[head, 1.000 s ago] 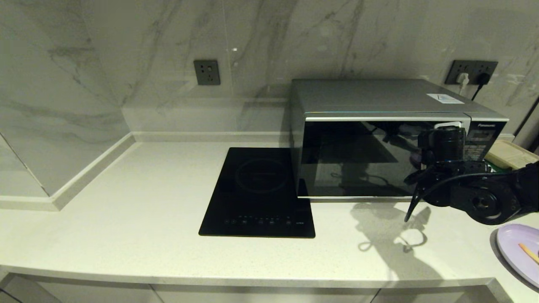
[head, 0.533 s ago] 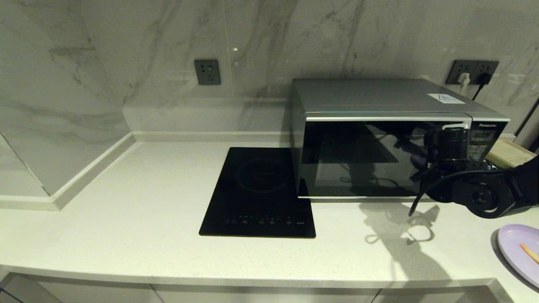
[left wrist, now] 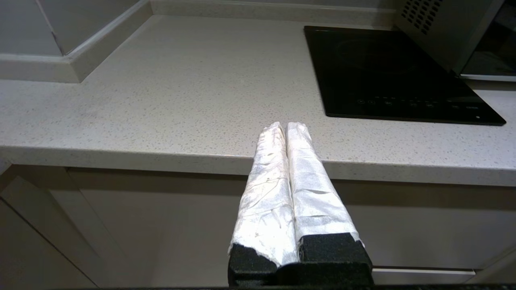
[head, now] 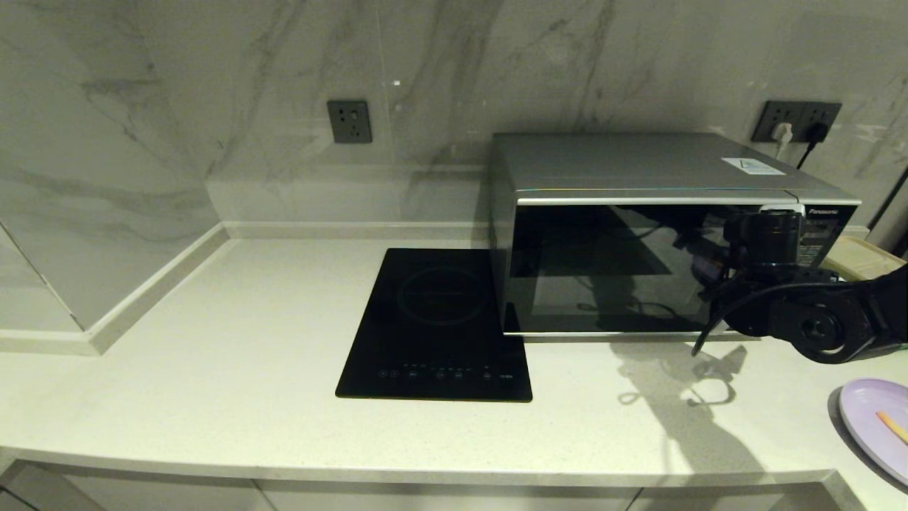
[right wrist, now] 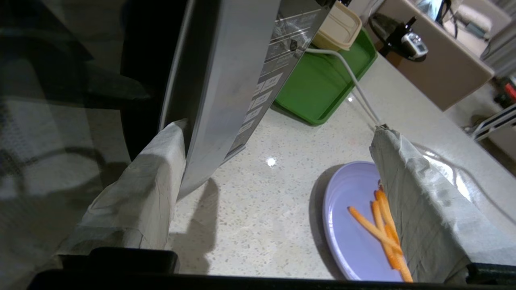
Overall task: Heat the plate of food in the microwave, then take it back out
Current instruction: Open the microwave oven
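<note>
The microwave (head: pixel 624 167) stands at the back right of the counter with its dark glass door shut. My right gripper (head: pixel 770 216) is open at the door's right end, straddling the curved silver strip (right wrist: pixel 225 80). One of its fingers (right wrist: pixel 153 177) lies by the dark glass. The other one (right wrist: pixel 419 193) hangs above the plate of food (right wrist: pixel 350 209), a lavender plate with orange sticks (right wrist: pixel 379 229) on the counter at the right edge (head: pixel 876 419). My left gripper (left wrist: pixel 284 125) is shut and empty, parked above the counter's front edge.
A black induction hob (head: pixel 436 319) lies left of the microwave. To the microwave's right sit a green tray (right wrist: pixel 322 88) and a beige lidded box (right wrist: pixel 338 28). A white cable (right wrist: pixel 354 84) runs across the counter there.
My right gripper has moved right and closer to the microwave door's right end. The door, the plate and the left arm have stayed put.
</note>
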{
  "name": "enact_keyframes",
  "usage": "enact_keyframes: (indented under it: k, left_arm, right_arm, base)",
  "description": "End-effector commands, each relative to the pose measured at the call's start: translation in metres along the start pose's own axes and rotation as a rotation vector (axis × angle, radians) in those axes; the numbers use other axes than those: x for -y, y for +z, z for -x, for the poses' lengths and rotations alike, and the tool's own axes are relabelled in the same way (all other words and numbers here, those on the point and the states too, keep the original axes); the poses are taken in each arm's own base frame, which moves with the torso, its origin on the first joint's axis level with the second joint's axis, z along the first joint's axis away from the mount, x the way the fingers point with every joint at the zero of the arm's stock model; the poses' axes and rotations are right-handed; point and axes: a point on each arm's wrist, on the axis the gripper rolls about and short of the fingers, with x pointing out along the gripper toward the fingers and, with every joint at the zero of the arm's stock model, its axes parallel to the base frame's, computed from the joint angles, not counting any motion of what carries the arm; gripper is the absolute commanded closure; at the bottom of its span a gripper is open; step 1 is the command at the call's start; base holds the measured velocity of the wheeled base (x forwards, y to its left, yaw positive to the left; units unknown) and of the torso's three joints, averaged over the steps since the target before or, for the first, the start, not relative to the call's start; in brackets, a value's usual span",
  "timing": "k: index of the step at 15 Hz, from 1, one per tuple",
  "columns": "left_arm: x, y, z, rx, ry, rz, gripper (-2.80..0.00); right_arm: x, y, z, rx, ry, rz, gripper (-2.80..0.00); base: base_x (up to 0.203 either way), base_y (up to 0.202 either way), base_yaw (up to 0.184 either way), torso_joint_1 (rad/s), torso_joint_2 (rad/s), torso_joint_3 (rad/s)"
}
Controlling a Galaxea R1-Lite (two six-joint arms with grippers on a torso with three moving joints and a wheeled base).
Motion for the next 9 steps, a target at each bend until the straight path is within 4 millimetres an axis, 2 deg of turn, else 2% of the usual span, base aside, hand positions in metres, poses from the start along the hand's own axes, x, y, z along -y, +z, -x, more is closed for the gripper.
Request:
enact_keyframes:
  k: [1,6,9]
  left_arm:
    - [0.0,0.0,0.0,0.0,0.001,0.001,0.0]
    - [0.0,0.0,0.0,0.0,0.001,0.001,0.0]
    - [0.0,0.0,0.0,0.0,0.001,0.001,0.0]
  right_arm:
    - [0.004,0.002,-0.001,0.003,-0.016,-0.036,-2.8]
    - [0.004,-0.005,0.0,-0.008,-0.019,-0.049,-2.8]
    - [0.011,-0.01,0.004,-0.016,-0.02,-0.043,-2.8]
  base:
    - [0.0,0.0,0.0,0.0,0.0,0.0]
    - [0.0,0.0,0.0,0.0,0.0,0.0]
    - [0.0,0.0,0.0,0.0,0.0,0.0]
